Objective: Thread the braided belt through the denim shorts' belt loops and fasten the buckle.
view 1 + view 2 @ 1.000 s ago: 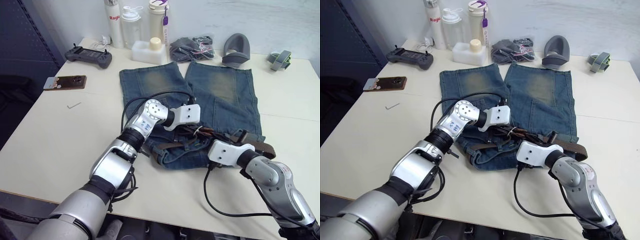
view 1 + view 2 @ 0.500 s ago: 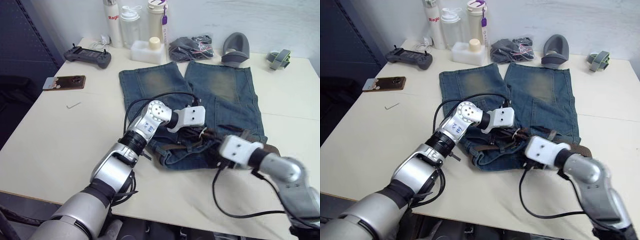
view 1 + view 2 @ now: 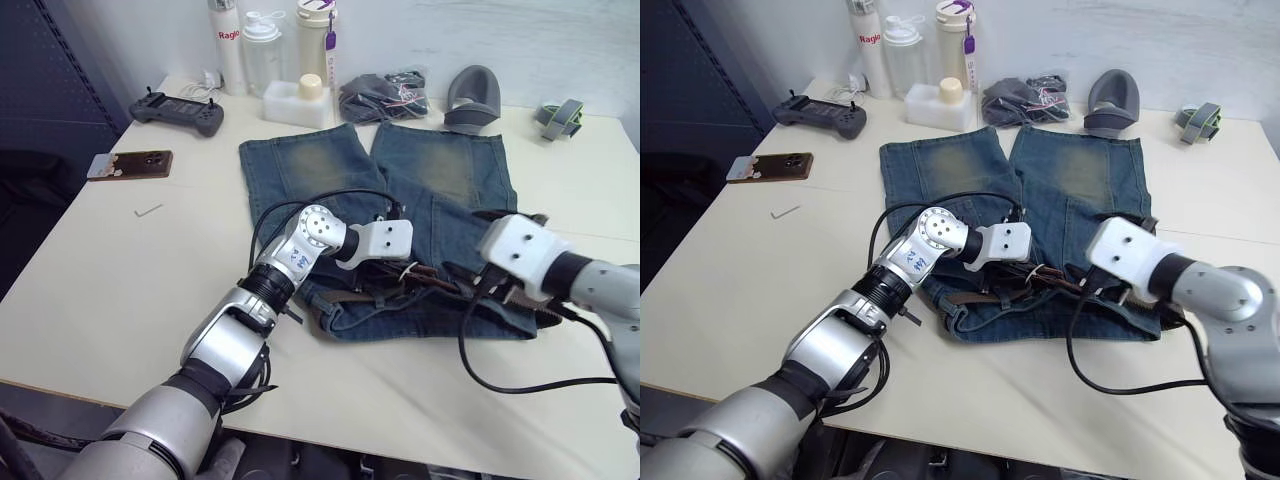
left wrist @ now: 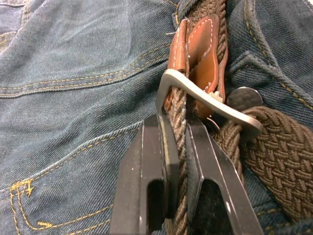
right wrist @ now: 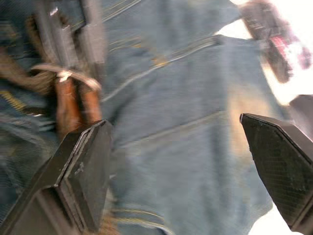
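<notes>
The denim shorts (image 3: pixel 440 170) lie flat on the table, legs pointing away, with the waistband bunched up at the near edge. The braided belt (image 4: pixel 274 147) runs along that waistband. My left gripper (image 4: pixel 178 144) is shut on the belt's woven strand just below the buckle (image 4: pixel 205 98), whose brown leather tab folds over the silver frame. My right gripper (image 5: pixel 181 161) hovers wide open over the shorts' right side, holding nothing, with its white housing (image 3: pixel 515 250) above the belt's right stretch. The belt loops are hidden in the bunched denim.
Bottles (image 3: pixel 262 50) and a white container (image 3: pixel 297 100) stand at the back. Dark grey cloth (image 3: pixel 385 95), a grey pad (image 3: pixel 472 98) and a strap roll (image 3: pixel 560 118) lie beyond the legs. A controller (image 3: pixel 180 110), a phone (image 3: pixel 130 163) and a hex key (image 3: pixel 148 210) lie left.
My right gripper has opened and swung up and to the right, away from the near waistband edge. My left gripper has shifted slightly right, still shut on the belt.
</notes>
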